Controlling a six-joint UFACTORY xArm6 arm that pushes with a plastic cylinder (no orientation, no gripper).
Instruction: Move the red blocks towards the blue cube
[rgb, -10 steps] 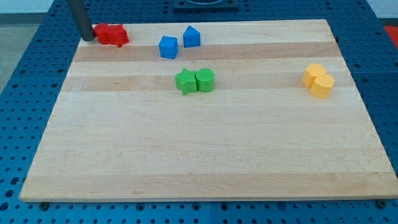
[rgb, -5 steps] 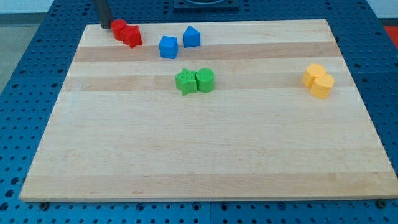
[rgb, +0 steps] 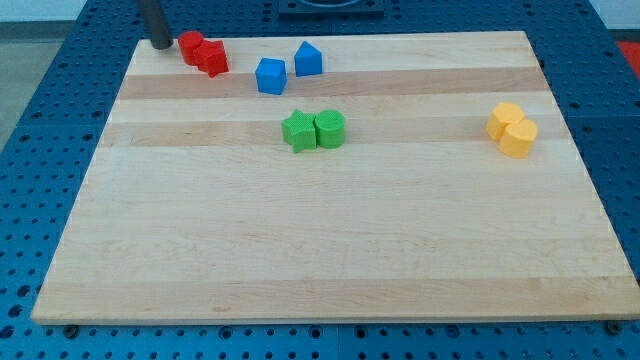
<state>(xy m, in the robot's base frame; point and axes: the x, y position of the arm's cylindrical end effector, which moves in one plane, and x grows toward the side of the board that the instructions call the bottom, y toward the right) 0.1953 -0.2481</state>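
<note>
Two red blocks touch each other near the board's top left: a rounded one (rgb: 191, 46) and a squarer one (rgb: 212, 58) just below and right of it. The blue cube (rgb: 270, 76) sits to their right, a short gap away. A second blue block with a pointed top (rgb: 308, 59) stands up and right of the cube. My tip (rgb: 160, 44) is at the board's top left edge, just left of the red blocks and a small gap clear of them.
Two green blocks (rgb: 298, 131) (rgb: 330, 129) touch each other below the blue cube. Two yellow blocks (rgb: 505, 119) (rgb: 519, 138) sit together at the view's right. The wooden board (rgb: 320, 240) lies on a blue perforated table.
The tip swept right and pushed the red blocks right, closer to the blue cube, turning the pair. It has since backed off slightly to the left; the blocks now rest still.
</note>
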